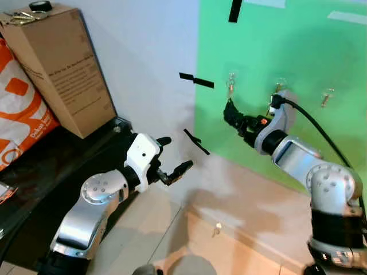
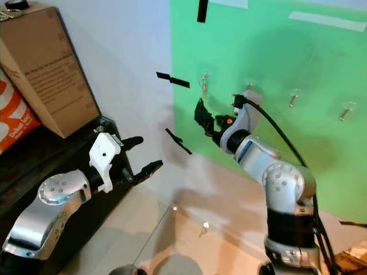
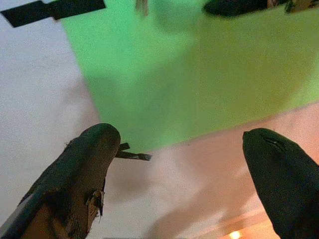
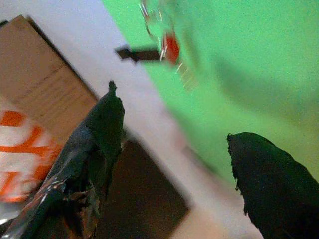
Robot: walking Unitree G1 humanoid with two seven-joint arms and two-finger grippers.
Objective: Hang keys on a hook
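Currently the keys (image 4: 167, 42) hang on the leftmost hook (image 1: 231, 77) of a row on the green panel (image 1: 298, 51), just above and ahead of the right gripper (image 1: 228, 112). In the right wrist view they show as a blurred metal ring with a red tag, beyond the fingertips and not between them. Right gripper fingers (image 4: 99, 129) stand apart, nothing held.

Key shapes cannot be resolved; blur hides whether the ring sits fully over the hook. In the head views the keys are only a faint glint. Three more hooks (image 1: 327, 96) to the right are small and indistinct. A small metallic object (image 1: 217, 229) lies on the floor by the baseboard; its identity is unclear.

Right arm reaches forward and up, elbow bent, wrist angled to the wall. Left gripper (image 1: 175, 157) is held low near the white wall, fingers spread wide, empty. A cardboard box (image 1: 60, 69) stands at far left.
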